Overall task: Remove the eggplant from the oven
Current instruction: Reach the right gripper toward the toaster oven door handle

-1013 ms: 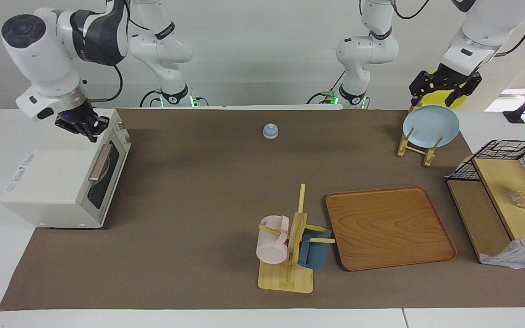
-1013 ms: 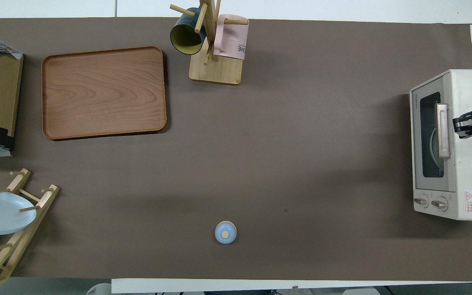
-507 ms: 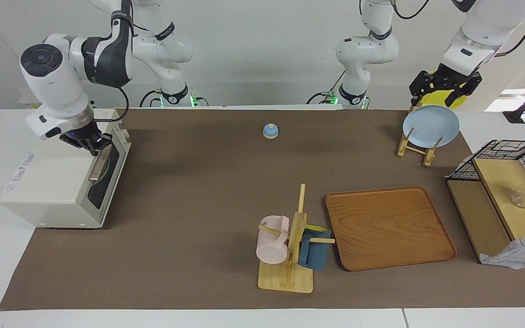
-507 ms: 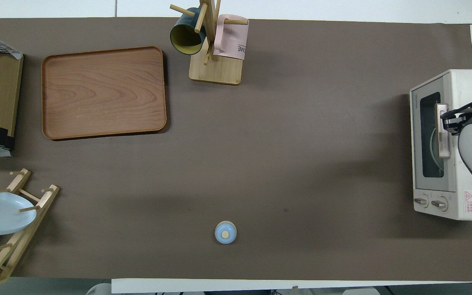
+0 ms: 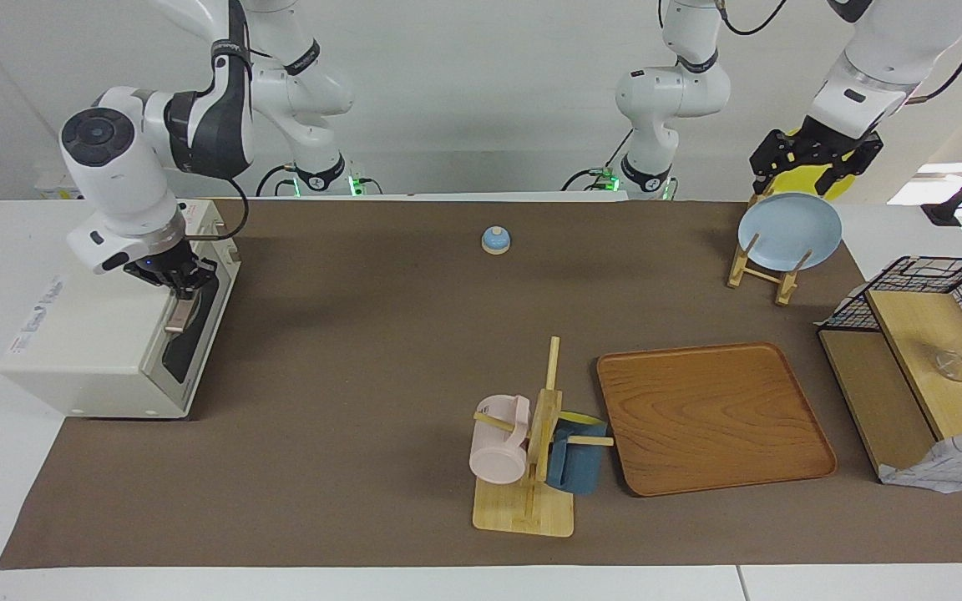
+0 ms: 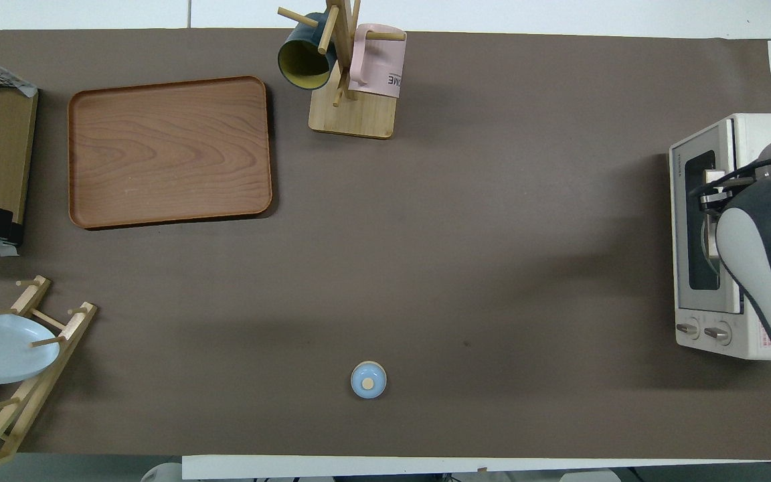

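Right pincer (image 5: pixel 180 286) now lower, pressed together at cream oven's (image 5: pixel 105 346) tan handle (image 5: pixel 183 307); left pincer (image 5: pixel 811 159) spread.

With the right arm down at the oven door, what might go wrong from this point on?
1. The right gripper, jaws shut, sits at the tan bar handle of the boxy cream-white toaster oven; without a real grip it may slip off when pulling.
2. The oven stands loose at the table's edge, so a pull could drag or tip it.
3. The door is closed and no eggplant shows through the glass.
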`<state>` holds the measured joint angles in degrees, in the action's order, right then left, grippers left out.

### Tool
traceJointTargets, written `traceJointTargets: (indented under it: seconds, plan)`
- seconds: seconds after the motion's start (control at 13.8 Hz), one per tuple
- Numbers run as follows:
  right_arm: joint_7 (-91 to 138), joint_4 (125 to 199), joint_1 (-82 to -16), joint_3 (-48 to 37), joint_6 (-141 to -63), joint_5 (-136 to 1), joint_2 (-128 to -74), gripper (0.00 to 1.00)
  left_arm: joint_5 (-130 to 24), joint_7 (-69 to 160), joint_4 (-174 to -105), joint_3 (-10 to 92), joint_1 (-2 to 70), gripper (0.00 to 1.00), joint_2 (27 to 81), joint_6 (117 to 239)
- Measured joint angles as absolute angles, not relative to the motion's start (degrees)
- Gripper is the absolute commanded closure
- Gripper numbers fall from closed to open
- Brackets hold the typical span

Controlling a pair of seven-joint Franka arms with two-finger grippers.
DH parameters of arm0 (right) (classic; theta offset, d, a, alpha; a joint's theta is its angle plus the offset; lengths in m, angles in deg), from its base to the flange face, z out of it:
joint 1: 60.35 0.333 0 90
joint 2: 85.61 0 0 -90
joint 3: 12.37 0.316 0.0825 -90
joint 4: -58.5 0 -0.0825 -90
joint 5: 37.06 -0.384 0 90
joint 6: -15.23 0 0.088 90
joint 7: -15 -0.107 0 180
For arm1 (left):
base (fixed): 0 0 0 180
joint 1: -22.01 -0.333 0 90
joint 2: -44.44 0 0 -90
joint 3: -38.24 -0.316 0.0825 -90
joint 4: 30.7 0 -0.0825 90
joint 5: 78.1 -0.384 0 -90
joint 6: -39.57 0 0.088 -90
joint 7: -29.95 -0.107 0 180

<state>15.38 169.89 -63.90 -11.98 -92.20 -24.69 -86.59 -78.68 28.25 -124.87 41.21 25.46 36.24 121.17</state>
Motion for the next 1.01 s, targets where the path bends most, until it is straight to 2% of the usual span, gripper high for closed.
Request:
traceJointTargets:
  seconds: [0.29,0.65,0.72,0.94,1.01]
  plan:
    - [10.73,171.18,-58.57,-11.00,-98.03,-26.15,-90.84,1.00,-78.68,28.25,-124.87,41.21,25.46,0.00,36.24,121.17]
    - [6.71,171.88,-57.22,-9.89,-109.15,-27.82,-100.06,0.99,-78.68,28.25,-124.87,41.21,25.46,0.00,36.25,121.17]
    - [4.89,171.82,-56.89,-10.04,-111.09,-27.43,-101.48,0.91,-78.68,28.25,-124.87,41.21,25.46,0.00,36.25,121.17]
    - [0.67,169.08,-54.63,-10.40,-112.38,-31.68,-102.81,0.59,-78.68,28.25,-124.87,41.21,25.46,0.00,36.24,121.17]
    - [-0.26,167.00,-53.42,-10.47,-109.53,-32.62,-102.58,0.56,-78.68,28.25,-124.87,41.21,25.46,0.00,36.24,121.17]
